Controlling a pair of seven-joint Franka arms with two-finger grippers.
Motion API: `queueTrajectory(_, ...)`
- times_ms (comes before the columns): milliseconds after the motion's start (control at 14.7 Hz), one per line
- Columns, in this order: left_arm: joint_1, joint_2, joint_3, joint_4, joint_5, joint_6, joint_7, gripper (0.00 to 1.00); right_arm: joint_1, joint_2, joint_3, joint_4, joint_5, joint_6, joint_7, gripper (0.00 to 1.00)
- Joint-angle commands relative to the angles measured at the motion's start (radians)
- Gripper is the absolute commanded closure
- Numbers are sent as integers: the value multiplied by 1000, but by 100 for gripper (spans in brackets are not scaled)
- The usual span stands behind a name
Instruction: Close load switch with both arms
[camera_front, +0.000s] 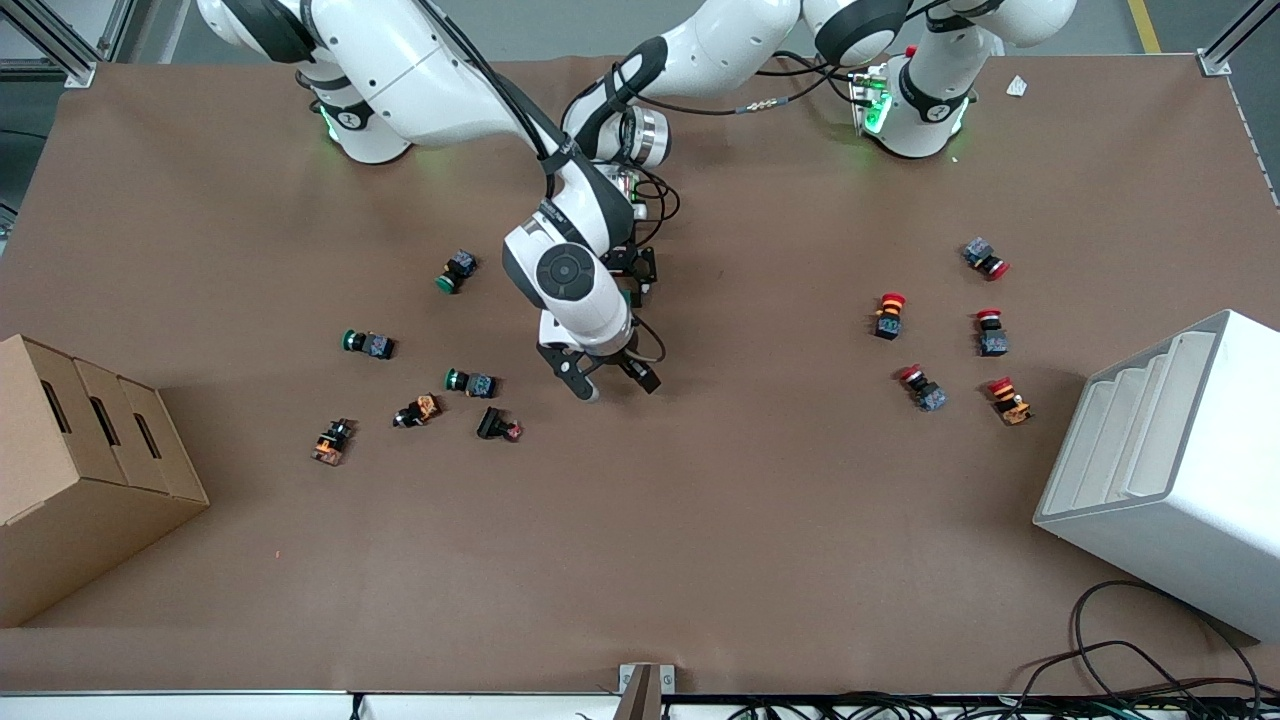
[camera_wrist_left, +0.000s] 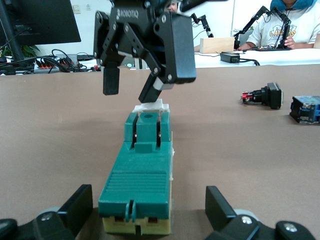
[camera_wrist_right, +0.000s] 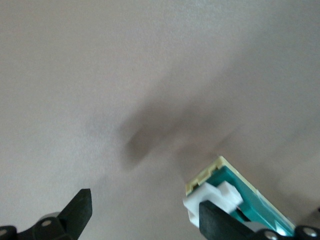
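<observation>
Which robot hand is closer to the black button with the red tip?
Right. The right gripper hangs slightly closer to the black button; the left gripper straddles the load switch, farther off.

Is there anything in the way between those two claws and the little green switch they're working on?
Nothing visible does. The load switch lies on the table between the open fingers of the left gripper. The right gripper is open at its white toggle, one fingertip right at it. The push buttons lie apart.
</observation>
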Motion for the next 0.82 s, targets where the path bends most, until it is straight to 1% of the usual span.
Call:
queueTrajectory(0, 2, 65, 6, 22, 1, 34, -1, 0, -19, 48, -6, 58, -44, 15, 3, 0)
queueTrajectory(68, 2, 67, 6, 25, 1, 34, -1, 0, -35, 40, -18, 59, -54, 14, -8, 0)
queueTrajectory(205, 4, 65, 6, 28, 8, 34, -1, 0, -82, 19, -20, 58, -71, 0, -74, 0)
queueTrajectory(341, 4, 59, 6, 28, 10, 34, 1, 0, -145, -18, -20, 53, -71, -55, -187, 0)
queueTrajectory(477, 10, 33, 4, 28, -1, 33, 11, 0, -217, -65, -18, 50, -71, -110, -310, 0)
queueTrajectory(614, 37, 4, 4, 30, 1, 42, 62, 0, -300, -115, -18, 47, -71, -221, -495, 0)
queueTrajectory(682, 68, -27, -11, 31, -7, 55, 117, 0, -334, -144, -18, 38, -71, -279, -578, 0)
queueTrajectory(750, 89, -34, -26, 42, -9, 71, 149, 0, -372, -176, -18, 30, -71, -329, -661, 0)
